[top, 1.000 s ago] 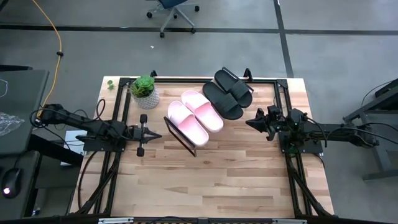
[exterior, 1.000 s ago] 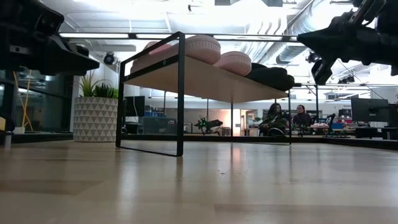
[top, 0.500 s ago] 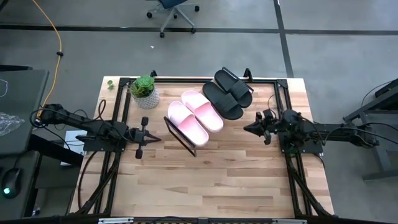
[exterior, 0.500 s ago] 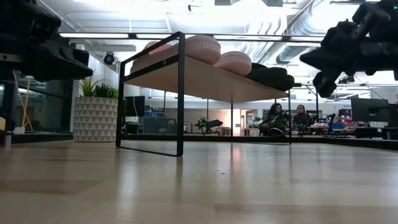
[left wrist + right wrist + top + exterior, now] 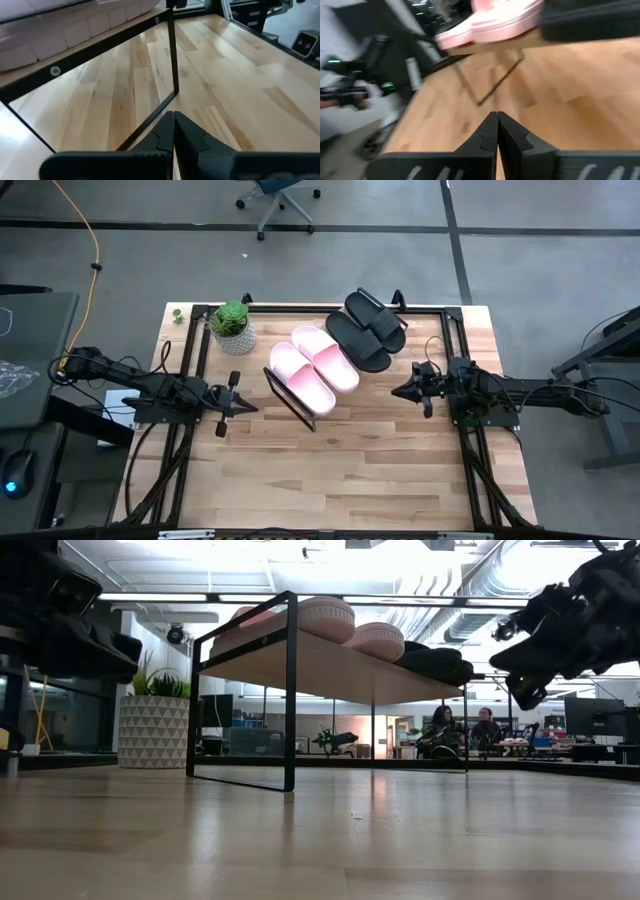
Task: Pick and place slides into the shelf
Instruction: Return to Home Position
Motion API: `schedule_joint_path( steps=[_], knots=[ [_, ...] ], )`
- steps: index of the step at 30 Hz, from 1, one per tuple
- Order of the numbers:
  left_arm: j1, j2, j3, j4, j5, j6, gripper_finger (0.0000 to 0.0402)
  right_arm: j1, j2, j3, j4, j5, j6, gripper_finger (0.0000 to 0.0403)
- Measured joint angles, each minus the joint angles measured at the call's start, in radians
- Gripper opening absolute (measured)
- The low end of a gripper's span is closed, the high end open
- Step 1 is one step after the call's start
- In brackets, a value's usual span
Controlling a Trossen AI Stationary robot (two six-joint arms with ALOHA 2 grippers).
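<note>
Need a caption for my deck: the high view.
Pink slides and black slides on the shelf; left hand and right hand shut alongside.

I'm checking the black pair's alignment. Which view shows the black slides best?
The high view: both black slides show whole, side by side on the shelf. The low view shows only their dark edges; the right wrist view a dark blur; the left wrist view none.

In the low view, the board of the shelf (image 5: 330, 665) hides most of the slides (image 5: 328, 616) — only their rounded tops show above it.
</note>
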State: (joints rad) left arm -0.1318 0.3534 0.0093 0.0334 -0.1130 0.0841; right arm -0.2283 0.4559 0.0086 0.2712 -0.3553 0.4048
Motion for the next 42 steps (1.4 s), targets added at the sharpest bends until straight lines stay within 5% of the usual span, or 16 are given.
schedule_joint_path(
  steps=[8, 16, 30, 42],
  knots=[
    [0.0, 0.0, 0.0, 0.0, 0.0, -0.09, 0.0, 0.0, 0.0, 0.0, -0.006, 0.202, -0.128, 0.0],
    [0.0, 0.0, 0.0, 0.0, -0.002, -0.097, 0.0, 0.0, -0.014, 0.0, -0.019, 0.25, -0.162, 0.0],
    [0.0, 0.0, 0.0, 0.001, -0.003, -0.093, 0.0, 0.0, -0.304, 0.0, -0.057, 0.267, -0.229, 0.0],
    [0.0, 0.0, 0.0, 0.001, -0.003, -0.09, 0.0, 0.0, -0.373, 0.0, -0.144, 0.367, -0.318, 0.0]
  ],
)
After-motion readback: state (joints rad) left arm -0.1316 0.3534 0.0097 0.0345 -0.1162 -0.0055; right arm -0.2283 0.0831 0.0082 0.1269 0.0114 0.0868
